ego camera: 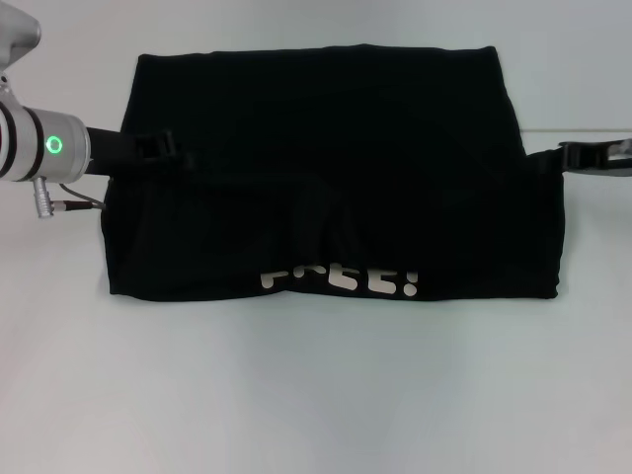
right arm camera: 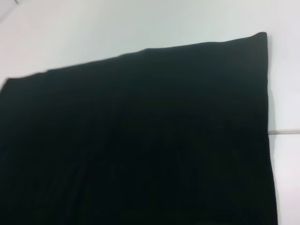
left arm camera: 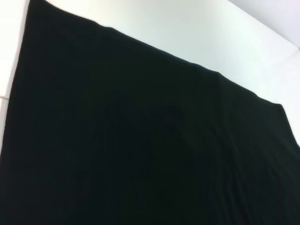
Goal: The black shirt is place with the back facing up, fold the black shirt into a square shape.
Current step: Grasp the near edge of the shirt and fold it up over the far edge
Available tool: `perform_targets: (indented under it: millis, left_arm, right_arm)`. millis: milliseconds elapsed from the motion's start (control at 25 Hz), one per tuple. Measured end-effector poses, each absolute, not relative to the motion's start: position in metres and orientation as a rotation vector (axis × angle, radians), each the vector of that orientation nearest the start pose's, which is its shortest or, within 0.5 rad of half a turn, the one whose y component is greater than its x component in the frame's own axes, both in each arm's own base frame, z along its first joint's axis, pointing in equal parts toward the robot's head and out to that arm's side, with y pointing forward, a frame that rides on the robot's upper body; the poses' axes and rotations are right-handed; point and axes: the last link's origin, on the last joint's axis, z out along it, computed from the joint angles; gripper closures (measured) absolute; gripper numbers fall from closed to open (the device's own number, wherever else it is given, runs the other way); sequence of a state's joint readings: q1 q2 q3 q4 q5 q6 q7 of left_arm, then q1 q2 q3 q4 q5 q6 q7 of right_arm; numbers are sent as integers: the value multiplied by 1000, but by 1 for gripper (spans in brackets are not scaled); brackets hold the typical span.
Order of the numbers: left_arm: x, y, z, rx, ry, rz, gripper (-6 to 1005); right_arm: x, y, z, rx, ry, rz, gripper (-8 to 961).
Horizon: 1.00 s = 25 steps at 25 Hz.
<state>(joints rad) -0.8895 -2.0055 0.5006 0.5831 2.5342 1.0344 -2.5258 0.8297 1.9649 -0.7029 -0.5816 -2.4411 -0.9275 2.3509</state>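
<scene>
The black shirt (ego camera: 326, 118) lies spread across the white table, with its near part doubled over. Partly visible white letters (ego camera: 341, 279) run along the near fold. My left gripper (ego camera: 166, 150) is at the shirt's left edge, shut on the upper fabric layer. My right gripper (ego camera: 549, 160) is shut on the same layer at the right edge. A taut ridge of cloth runs between them. In both wrist views, the black shirt (left arm camera: 140, 140) (right arm camera: 140, 140) is plain black cloth and no fingers show.
The white table (ego camera: 316, 395) stretches bare in front of the shirt and on both sides. A thin seam line (ego camera: 583, 131) crosses the table at the right. A cable (ego camera: 74, 202) hangs from my left wrist, beside the shirt's left edge.
</scene>
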Motion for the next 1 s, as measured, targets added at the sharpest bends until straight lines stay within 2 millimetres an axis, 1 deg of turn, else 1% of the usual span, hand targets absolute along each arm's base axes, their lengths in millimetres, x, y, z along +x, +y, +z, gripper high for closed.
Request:
perform_targets:
  millis: [120, 200, 480, 640, 760, 880, 1000]
  left_arm:
    - [-246, 459, 33, -1946, -1613, -406, 822]
    - [-246, 461, 34, -1938, -1585, -404, 820]
    - [-245, 472, 47, -1871, -1522, -440, 815]
    - [-242, 477, 50, -1850, -1501, -465, 812]
    - [-241, 478, 46, -1836, -1486, -468, 810]
    - [-241, 480, 43, -1827, -1459, -453, 808]
    - [-242, 481, 40, -1822, -1438, -434, 806]
  right_arm:
    - [262, 463, 37, -2031, 1303, 222, 882]
    - [258, 466, 35, -2026, 1275, 218, 881]
    - [241, 483, 43, -1993, 1180, 246, 881]
    - [228, 493, 46, -2000, 1095, 246, 881]
    - [223, 497, 44, -2004, 1047, 242, 880]
    - [223, 498, 38, -1996, 1030, 228, 880]
    - [226, 497, 27, -1987, 1011, 197, 880]
